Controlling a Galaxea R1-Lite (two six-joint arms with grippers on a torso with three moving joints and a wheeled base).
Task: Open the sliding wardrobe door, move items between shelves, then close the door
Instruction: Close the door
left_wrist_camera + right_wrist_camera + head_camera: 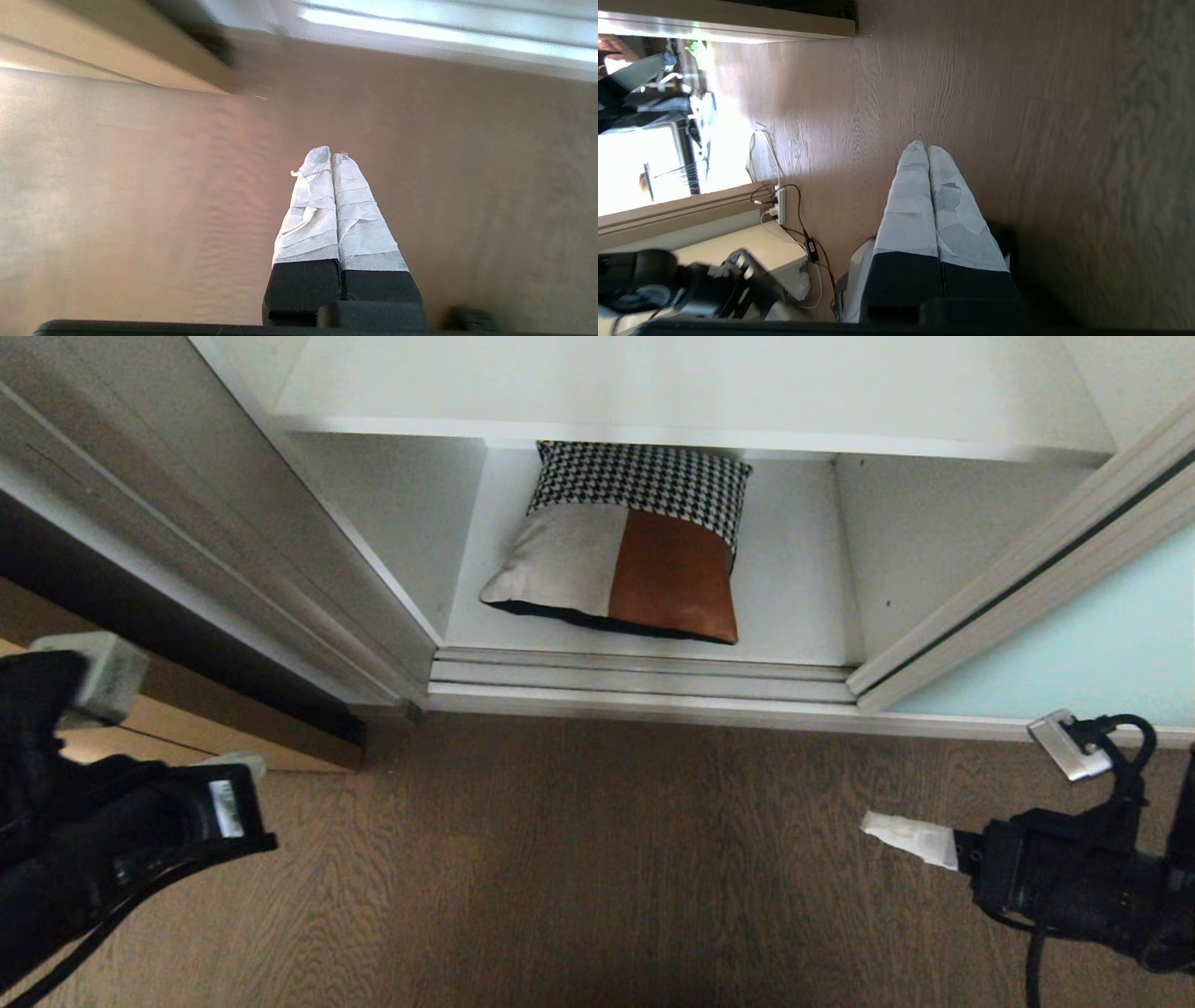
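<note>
Cushion [624, 551] lies on the bottom shelf [794, 588], door [1074, 644] open; left gripper [332, 161] and right gripper [924, 151], both clenched empty over the floor, must next reach in.

I'm seeing sliding wardrobe door [1074, 653] standing open at right, frosted blue-green glass. Patchwork cushion [625, 555] lying flat on bottom white shelf [794, 588], houndstooth panel rearward. Upper shelf [672, 387] sitting bare.

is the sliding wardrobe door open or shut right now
Open. The frosted sliding wardrobe door sits off to the right, leaving the cushion and the white shelf under it exposed.
</note>
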